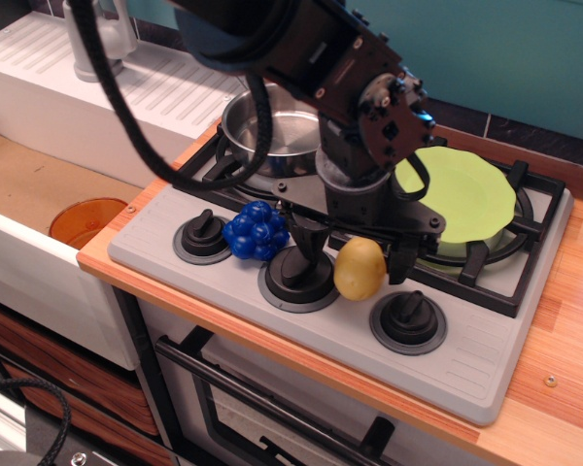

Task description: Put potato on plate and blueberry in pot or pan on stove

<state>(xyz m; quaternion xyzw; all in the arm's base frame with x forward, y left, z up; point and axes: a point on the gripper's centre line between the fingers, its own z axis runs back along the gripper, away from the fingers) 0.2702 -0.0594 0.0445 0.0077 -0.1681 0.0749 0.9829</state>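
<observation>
The yellow-tan potato (pixel 360 269) lies on the front of the grey stove (pixel 466 361), between the middle and right knobs. My gripper (pixel 355 260) is down over it, open. One finger (pixel 306 250) stands to the potato's left and the other finger (pixel 402 260) close to its right, neither clearly pressing it. The dark blue blueberry (pixel 256 230) lies between the left and middle knobs, left of the gripper. The steel pot (pixel 268 124) sits on the back left burner, partly hidden by the arm. The lime-green plate (pixel 471 191) rests on the right burner.
An orange bowl (pixel 85 221) sits in the sink at the left. A grey faucet (pixel 95 39) stands at the back left on the white drainboard. Three black knobs line the stove's front, the middle knob (pixel 299 274) right beside my left finger. The wooden counter (pixel 564 349) runs along the right.
</observation>
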